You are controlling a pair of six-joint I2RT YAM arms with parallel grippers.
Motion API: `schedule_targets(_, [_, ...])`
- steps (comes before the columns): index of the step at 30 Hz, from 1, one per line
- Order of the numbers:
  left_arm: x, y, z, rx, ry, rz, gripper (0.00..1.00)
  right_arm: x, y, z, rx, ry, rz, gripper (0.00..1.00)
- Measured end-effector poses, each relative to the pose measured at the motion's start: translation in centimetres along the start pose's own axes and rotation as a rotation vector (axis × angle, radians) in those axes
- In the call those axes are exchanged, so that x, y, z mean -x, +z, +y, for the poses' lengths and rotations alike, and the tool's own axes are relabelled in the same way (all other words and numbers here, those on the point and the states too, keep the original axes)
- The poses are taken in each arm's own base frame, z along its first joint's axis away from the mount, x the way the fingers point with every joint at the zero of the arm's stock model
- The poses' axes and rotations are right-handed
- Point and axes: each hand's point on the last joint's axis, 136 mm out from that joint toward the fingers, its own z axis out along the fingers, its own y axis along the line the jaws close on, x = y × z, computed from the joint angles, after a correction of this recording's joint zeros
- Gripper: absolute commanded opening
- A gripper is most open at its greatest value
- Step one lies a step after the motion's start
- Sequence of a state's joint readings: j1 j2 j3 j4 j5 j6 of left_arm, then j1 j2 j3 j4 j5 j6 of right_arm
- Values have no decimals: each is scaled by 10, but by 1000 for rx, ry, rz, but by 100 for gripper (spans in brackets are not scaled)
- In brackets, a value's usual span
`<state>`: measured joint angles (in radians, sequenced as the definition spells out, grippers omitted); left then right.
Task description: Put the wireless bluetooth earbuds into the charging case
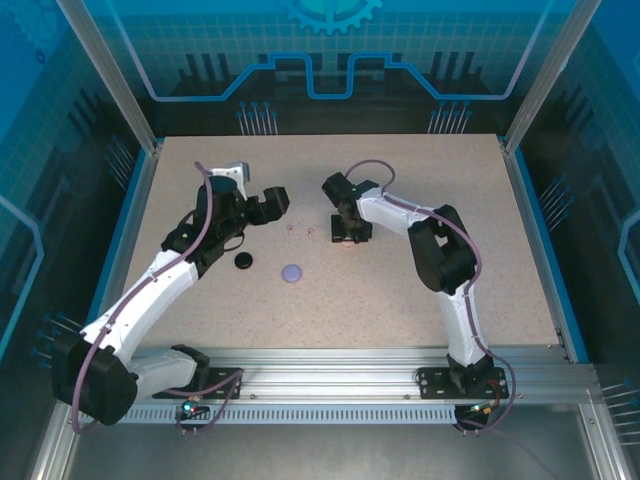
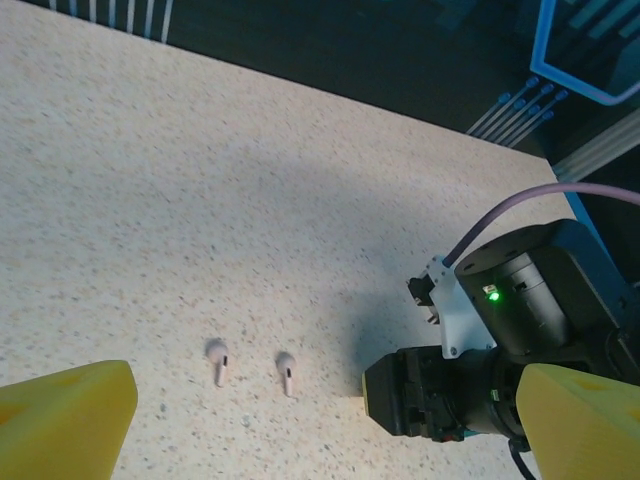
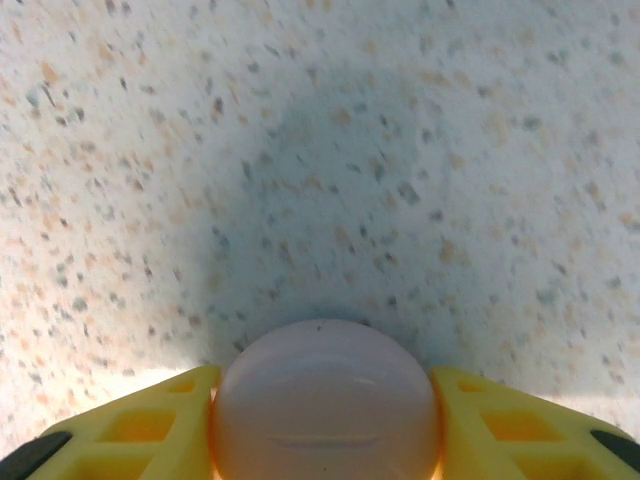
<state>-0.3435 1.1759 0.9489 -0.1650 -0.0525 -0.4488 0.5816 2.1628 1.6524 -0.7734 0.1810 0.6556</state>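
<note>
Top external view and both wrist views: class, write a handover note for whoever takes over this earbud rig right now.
Left pincer open, empty, hovering near the two pale pink earbuds on the table.
Right pincer has its fingers against both sides of the pale pink case.
Black case and purple case lie nearer the front edge.
Done: earbuds not yet inserted. Left: seat both in their case.

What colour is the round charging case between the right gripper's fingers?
Pale pink; the round charging case shows best in the right wrist view.

Two pale pink earbuds lie loose; pink case seemingly closed.
</note>
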Motion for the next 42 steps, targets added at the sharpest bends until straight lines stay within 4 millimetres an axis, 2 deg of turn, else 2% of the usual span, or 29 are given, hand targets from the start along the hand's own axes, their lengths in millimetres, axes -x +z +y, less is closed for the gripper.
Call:
schedule_targets(3, [-14,6,-5,-55,-20,30,99,-3,-18,-2,21,33,-16,40])
schedule_targets(7, [-31,12,-16,-150,-44,56,99,4,-63,1,98,104,-91,40])
schedule_targets(13, [-43,15,-38,-306,-75,61,99,22,-138,13,265,253,-222,40])
schedule_targets(19, [-42,12,-58,-438,-109,23,99,31,-176,21,395,439,-260,39])
schedule_targets(25, [-42,13,-69,-512,-141,-12,98,35,-198,32,486,614,-269,39])
schedule_targets(30, [-43,13,-79,-555,-151,-30,95,27,-203,45,519,710,-252,39])
schedule_targets(42, [-46,24,-88,-591,-160,-42,81,18,-214,70,576,794,-254,38])
